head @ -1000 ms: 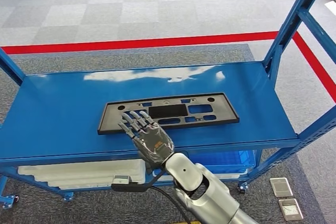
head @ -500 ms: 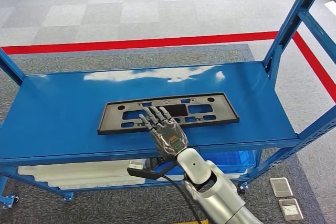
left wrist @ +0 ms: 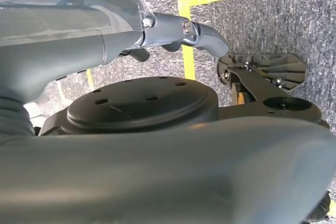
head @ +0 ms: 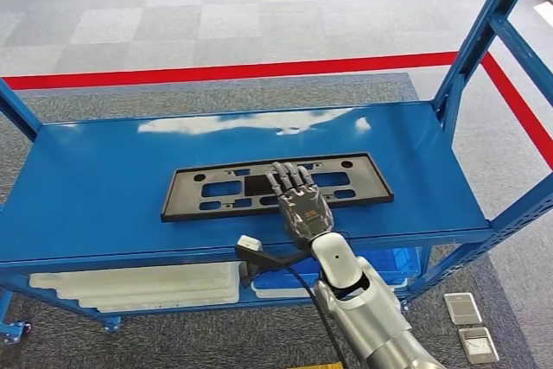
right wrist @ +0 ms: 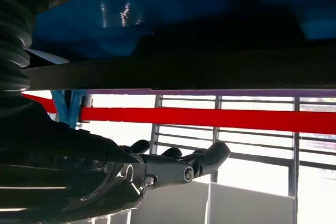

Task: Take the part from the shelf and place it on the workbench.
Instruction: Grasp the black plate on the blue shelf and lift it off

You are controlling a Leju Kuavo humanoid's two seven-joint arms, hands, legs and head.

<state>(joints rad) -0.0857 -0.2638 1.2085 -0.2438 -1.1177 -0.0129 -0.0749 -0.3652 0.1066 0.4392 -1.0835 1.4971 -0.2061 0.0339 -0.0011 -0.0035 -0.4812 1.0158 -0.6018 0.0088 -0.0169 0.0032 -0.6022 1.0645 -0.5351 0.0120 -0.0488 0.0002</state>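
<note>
— Where's the part?
— The flat black part (head: 277, 186) lies on the blue shelf (head: 98, 187), near its front edge.
— And the hands?
— The right hand (head: 301, 203) is over the part's middle, fingers stretched flat, gripping nothing. The left hand (left wrist: 174, 30) hangs over carpet, grasp unclear.

A black part (head: 277, 185) lies on a glossy blue shelf (head: 98, 187); grey carpet (head: 195, 15) carries a red stripe (head: 228, 71).
</note>
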